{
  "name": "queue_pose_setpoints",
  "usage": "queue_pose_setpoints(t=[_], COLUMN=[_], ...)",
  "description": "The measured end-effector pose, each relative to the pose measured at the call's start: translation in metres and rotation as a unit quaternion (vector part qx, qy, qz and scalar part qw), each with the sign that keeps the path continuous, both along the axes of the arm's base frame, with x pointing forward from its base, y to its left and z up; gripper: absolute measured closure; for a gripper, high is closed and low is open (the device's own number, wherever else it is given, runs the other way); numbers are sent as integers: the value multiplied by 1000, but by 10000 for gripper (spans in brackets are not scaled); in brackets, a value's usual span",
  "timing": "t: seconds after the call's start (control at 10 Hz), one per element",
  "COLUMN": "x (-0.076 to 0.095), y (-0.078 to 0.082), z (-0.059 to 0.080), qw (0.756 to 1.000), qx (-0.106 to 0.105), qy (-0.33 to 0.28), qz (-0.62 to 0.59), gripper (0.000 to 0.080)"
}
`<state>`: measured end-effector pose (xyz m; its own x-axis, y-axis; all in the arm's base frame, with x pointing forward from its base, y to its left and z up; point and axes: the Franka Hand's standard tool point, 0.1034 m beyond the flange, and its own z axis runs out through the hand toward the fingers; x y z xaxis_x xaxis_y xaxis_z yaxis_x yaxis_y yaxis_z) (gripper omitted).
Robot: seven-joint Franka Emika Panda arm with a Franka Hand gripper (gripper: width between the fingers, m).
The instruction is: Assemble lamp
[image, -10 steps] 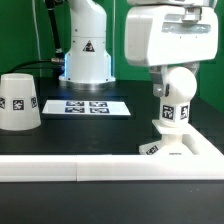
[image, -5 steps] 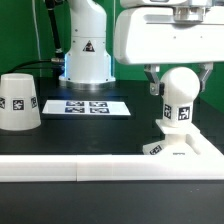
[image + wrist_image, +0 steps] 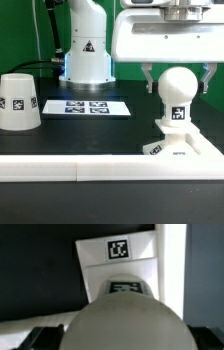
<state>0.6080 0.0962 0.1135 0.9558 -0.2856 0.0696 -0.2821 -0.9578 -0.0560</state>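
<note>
At the exterior view's right the white bulb (image 3: 177, 92) stands upright on the flat square base (image 3: 178, 148), both carrying square tags. My gripper (image 3: 177, 84) holds it from above. Its dark fingers (image 3: 149, 80) flank the ball head and touch it on each side. In the wrist view the bulb (image 3: 125, 317) fills the picture, with the base (image 3: 112, 263) and its tag beyond. My gripper (image 3: 125, 340) straddles the bulb there, and both fingers show as dark shapes at the sides. The cone shade (image 3: 18, 101) stands apart at the exterior view's left.
The marker board (image 3: 88, 106) lies flat in the middle of the black table. A long white border rail (image 3: 75, 170) runs along the near side. The arm's white pedestal (image 3: 86, 45) stands behind the board.
My gripper has turned, so more of the bulb's ball head shows below the hand. The jaws stay equally wide. Bulb, base and shade stay in place.
</note>
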Motion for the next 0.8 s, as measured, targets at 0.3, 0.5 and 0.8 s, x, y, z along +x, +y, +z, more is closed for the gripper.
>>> queue_pose_setpoints(t=[0.3,0.5,0.8], x=[-3,-5,-4], y=[3,4,3], z=[-1,-1,-1], qw=[991,978,941], qx=[12,23,52], qy=[13,26,47], qz=[-131,-205,-332], gripper=[219,219,219])
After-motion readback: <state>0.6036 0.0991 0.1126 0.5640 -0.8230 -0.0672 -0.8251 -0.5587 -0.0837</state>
